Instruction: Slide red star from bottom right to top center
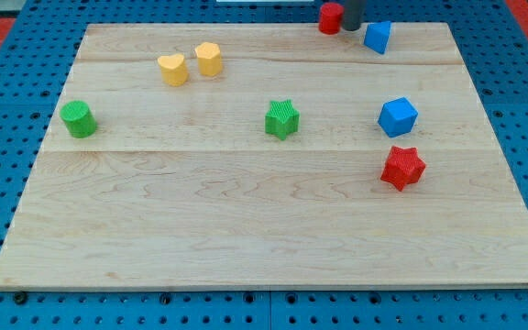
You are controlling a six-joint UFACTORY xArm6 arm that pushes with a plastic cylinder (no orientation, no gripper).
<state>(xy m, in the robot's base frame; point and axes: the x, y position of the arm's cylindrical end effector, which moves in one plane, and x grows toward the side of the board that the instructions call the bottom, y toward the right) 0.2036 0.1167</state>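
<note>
Your tip (351,28) sits at top centre-right of the tabletop (246,229), between red cylinder (330,17) and blue block (377,37); no claw fitted, and red star (402,168) lies well below, lower right.

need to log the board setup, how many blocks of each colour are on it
red: 2, the red star and a red block at the view's top
blue: 2, one blue block and another
yellow: 2, one yellow block and another
green: 2, the green star and a green block
total: 8
</note>
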